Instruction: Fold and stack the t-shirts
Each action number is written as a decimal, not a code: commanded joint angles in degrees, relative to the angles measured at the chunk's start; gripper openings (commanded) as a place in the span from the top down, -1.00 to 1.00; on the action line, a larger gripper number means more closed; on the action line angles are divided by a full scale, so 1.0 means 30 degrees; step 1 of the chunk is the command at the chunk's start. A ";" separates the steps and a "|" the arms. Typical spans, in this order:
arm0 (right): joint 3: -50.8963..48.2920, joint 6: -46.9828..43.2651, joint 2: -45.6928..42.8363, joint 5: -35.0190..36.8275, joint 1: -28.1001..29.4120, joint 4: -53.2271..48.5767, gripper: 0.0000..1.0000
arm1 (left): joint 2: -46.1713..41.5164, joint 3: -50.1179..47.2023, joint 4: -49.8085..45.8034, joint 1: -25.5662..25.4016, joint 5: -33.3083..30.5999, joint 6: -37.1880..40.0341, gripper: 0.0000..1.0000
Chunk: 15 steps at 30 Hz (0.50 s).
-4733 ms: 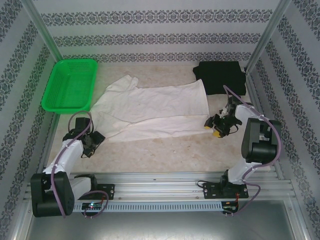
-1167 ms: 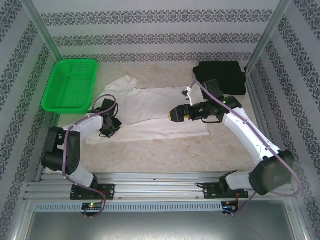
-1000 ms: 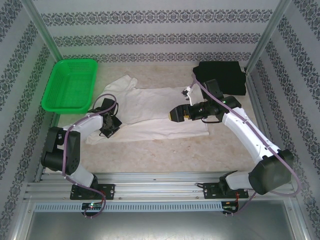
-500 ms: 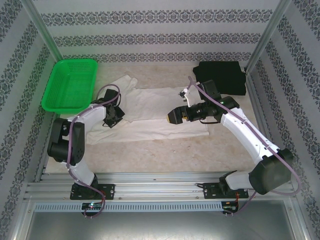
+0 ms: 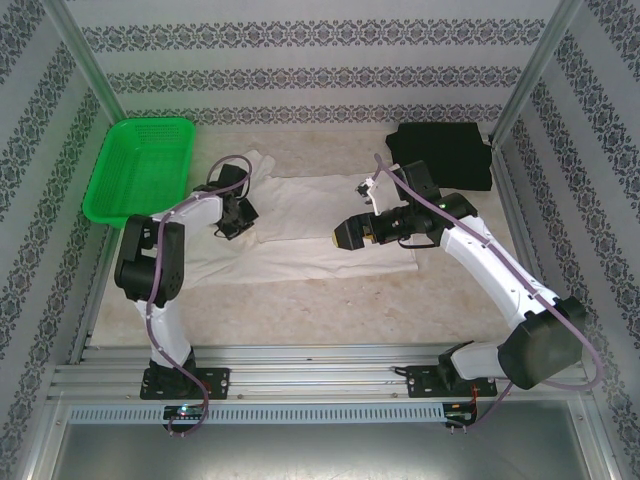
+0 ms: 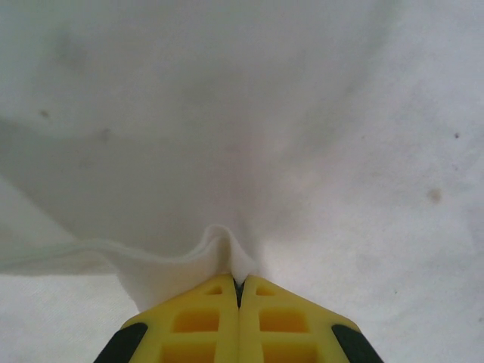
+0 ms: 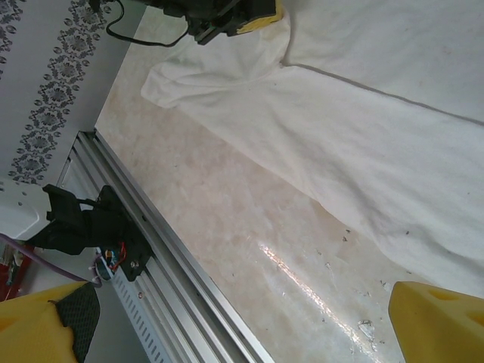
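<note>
Left gripper (image 6: 239, 281) is clamped on a raised fold of the white t-shirt (image 5: 320, 215), spread mid-table — its 9 o'clock edge hidden under that arm. Right gripper (image 5: 347, 234) hangs above it, fingers wide apart. Black t-shirt (image 5: 445, 150) lies at 1 o'clock, one corner behind the right arm (image 5: 490, 262).

Left arm (image 5: 180, 217) and right arm (image 5: 500, 275) are both white tube links with chunky black joints, a mauve-grey cable (image 5: 228, 160) looping along each, and left gripper (image 6: 238, 283) and right gripper (image 5: 345, 234) have bright yellow fingers (image 6: 197, 321), the left's with little squarish cutouts.
</note>
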 commanded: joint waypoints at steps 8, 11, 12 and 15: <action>-0.0916 0.0447 0.0308 0.0966 0.0150 -0.0096 -0.96 | 0.1091 0.1418 0.0018 0.0322 0.1073 0.1239 0.56; -0.1101 0.0967 0.0661 0.1942 -0.0175 -0.0379 -0.96 | 0.0118 0.0916 0.0654 0.0354 0.0909 0.0873 -0.03; -0.1230 0.1209 0.0854 0.2544 -0.0373 -0.0575 -0.96 | -0.0472 0.0812 0.0682 0.0374 0.0676 0.0741 -0.17; -0.1456 0.2030 0.1609 0.4710 -0.1294 -0.1519 -0.96 | -0.2574 0.1091 -0.0109 0.0542 0.0445 0.0545 -0.39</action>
